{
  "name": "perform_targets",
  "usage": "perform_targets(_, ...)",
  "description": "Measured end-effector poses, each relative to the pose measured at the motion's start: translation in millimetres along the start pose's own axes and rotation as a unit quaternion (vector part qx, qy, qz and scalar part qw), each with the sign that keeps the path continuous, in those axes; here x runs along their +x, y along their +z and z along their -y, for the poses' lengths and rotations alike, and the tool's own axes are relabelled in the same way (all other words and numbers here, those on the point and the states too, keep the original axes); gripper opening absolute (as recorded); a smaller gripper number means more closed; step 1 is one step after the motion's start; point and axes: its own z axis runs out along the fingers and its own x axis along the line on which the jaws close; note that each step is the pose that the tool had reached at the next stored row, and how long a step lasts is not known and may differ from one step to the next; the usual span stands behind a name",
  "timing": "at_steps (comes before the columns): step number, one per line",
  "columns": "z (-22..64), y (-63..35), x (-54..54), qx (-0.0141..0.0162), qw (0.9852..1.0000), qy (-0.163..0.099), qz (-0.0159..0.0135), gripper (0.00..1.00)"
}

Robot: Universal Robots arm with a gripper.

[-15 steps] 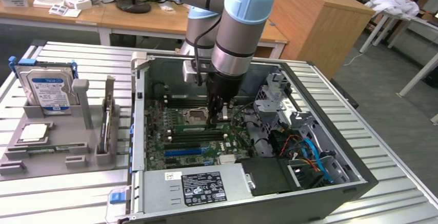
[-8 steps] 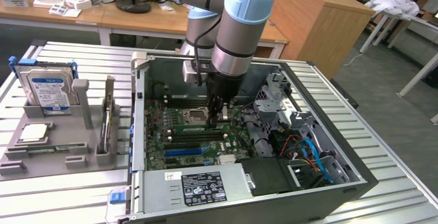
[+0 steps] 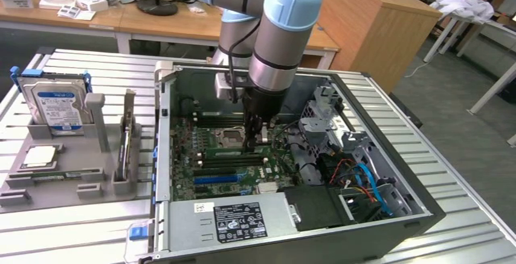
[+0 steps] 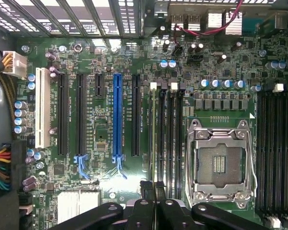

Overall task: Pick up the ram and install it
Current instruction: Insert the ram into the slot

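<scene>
The ram [image 3: 229, 151], a long narrow green circuit-board stick, sits in a black memory slot [image 4: 152, 120] under your gripper's [image 4: 153, 188] nearly closed fingers; press straight down, keeping it upright.

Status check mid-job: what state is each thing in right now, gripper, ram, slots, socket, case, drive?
gripper: shut, tips at one end of the ram.
ram: standing on edge in a memory slot.
neighbouring memory slots: empty.
processor socket: empty, frame down.
computer case: open, side panel off.
hard drive: upright in its stand.
</scene>
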Motion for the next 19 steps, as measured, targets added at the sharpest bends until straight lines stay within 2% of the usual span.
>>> perform_targets(19, -0.1, 4.5, -1.2, 0.0000, 1.0000, 0.000, 0.0000, 0.12)
